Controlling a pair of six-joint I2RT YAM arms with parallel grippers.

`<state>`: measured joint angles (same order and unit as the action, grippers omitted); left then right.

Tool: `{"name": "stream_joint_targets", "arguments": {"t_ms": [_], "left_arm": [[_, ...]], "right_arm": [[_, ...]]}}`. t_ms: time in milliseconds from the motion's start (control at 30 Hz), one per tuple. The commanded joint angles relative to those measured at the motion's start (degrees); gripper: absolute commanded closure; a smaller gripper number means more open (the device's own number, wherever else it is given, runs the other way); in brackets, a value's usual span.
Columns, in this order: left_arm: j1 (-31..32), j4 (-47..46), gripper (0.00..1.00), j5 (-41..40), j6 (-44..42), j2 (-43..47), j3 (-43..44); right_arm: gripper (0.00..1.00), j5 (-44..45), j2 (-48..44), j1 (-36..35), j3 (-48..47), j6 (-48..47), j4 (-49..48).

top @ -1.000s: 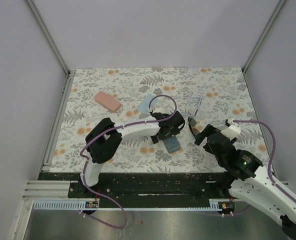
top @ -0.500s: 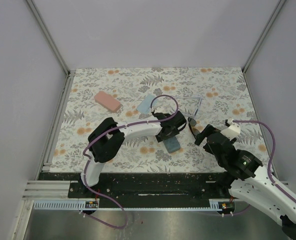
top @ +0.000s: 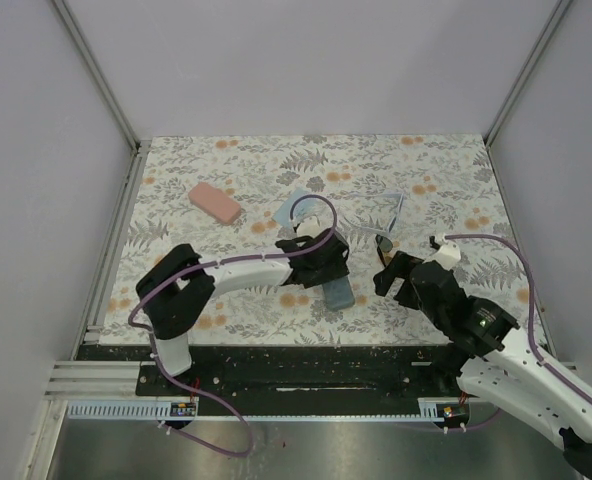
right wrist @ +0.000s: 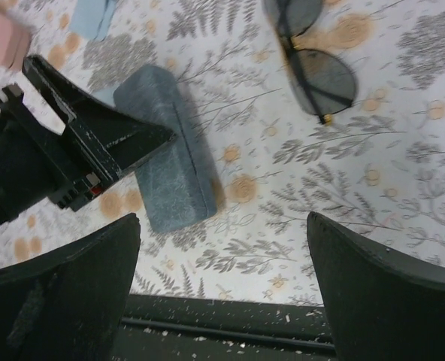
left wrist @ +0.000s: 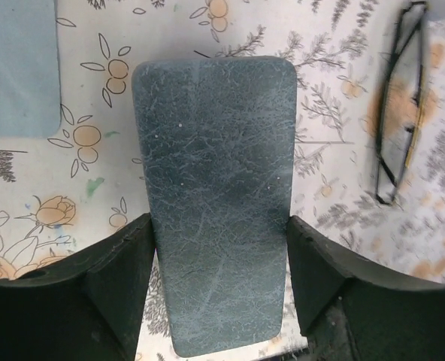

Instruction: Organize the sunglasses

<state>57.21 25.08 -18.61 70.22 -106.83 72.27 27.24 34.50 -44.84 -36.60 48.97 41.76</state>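
my left claw [left wrist: 219,226] is clamped on the case [left wrist: 215,150], one finger flat against each long side around its middle. the case is held just off the table [top: 456,180]. the dark pair [right wrist: 313,53] lies just to its right, apart from it, and the pale pair [top: 394,207] lies a little farther back. i take this step to be placing or steadying the case so a pair can go in. to do it well i want an even, light squeeze, so the case neither twists nor squirts out. any move should stay low and flat and steer away from the dark pair rather than sweep it. the seam along the case's side should end up facing my other claw. my left arm reaches from its base at the near left across to the middle, forearm low, wrist looking down along the case. my right claw [right wrist: 222,226] stands wide apart with nothing in it. it hangs over the table right of the case and on the near side of the dark pair, on an arm bent forward.
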Motion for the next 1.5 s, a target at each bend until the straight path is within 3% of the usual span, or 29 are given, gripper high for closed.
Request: {"name": "stream_joint_targets", "arguments": {"t_ms": [0, 333, 433, 633, 833, 1167, 1467], "left_arm": [[-3.1, -20.7, 0.67, 9.5, -6.2, 11.4, -9.1], [-10.8, -34.3, 0.69, 21.5, -8.8, 32.2, -25.4], [-14.7, -37.0, 0.70, 27.1, -8.5, 39.0, -28.8], [-19.8, -42.0, 0.69, 34.9, -6.5, 49.9, -34.4], [-20.9, -43.6, 0.69, 39.3, -4.8, 54.4, -35.3], [-21.0, -53.5, 0.69, 44.0, 1.1, 53.2, -36.6], [-21.0, -61.6, 0.69, 45.9, 5.8, 51.5, -37.5]], "right_arm": [[0.01, -12.6, 0.2, 0.0, 0.6, -3.2, -9.4], [0.01, -30.8, 1.6, 0.8, 5.0, -1.7, -30.8], [0.01, -38.7, 4.2, 2.4, 7.0, 0.0, -41.1], [0.01, -54.7, 14.0, 7.2, 11.4, 9.8, -72.9], [0.01, -62.4, 23.5, 7.4, 9.5, 14.7, -89.5], [0.01, -66.4, 25.4, 7.4, 8.6, 19.5, -102.6], [0.01, -66.8, 25.7, 7.4, 7.0, 22.4, -102.4]]}}
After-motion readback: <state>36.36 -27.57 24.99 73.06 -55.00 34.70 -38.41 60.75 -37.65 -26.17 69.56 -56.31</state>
